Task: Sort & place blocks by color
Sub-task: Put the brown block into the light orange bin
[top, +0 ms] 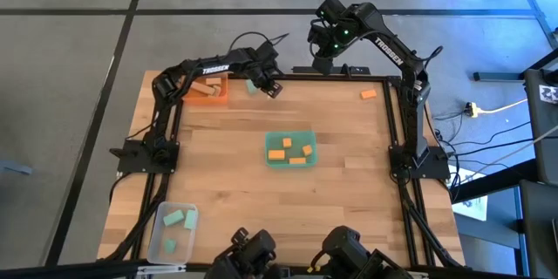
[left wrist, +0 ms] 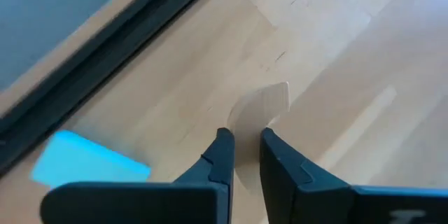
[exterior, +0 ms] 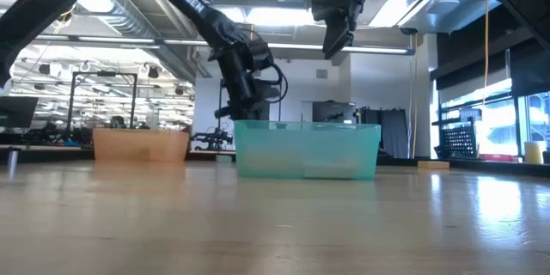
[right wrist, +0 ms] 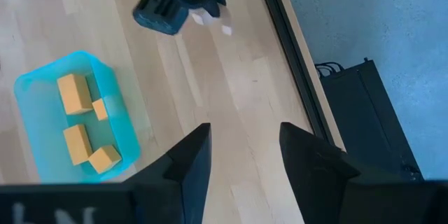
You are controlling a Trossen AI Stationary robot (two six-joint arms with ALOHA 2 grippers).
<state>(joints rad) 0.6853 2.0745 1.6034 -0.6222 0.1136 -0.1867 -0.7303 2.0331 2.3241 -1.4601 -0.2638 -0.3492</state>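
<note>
Sorting is well advanced: orange blocks (top: 289, 150) fill the green tray (top: 270, 159), while beyond it the left gripper (top: 272, 88), jaws clamped on a pale wood block (left wrist: 262, 105), works beside a loose mint block (top: 251, 86); right gripper (top: 326, 44) hovers open.

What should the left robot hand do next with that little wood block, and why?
Probably lift it a little. The left gripper is low at the table's far edge, fingers pinched on the pale wood block, with a mint-green block close by. Rising first should clear that one before heading to the orange tray.
</note>
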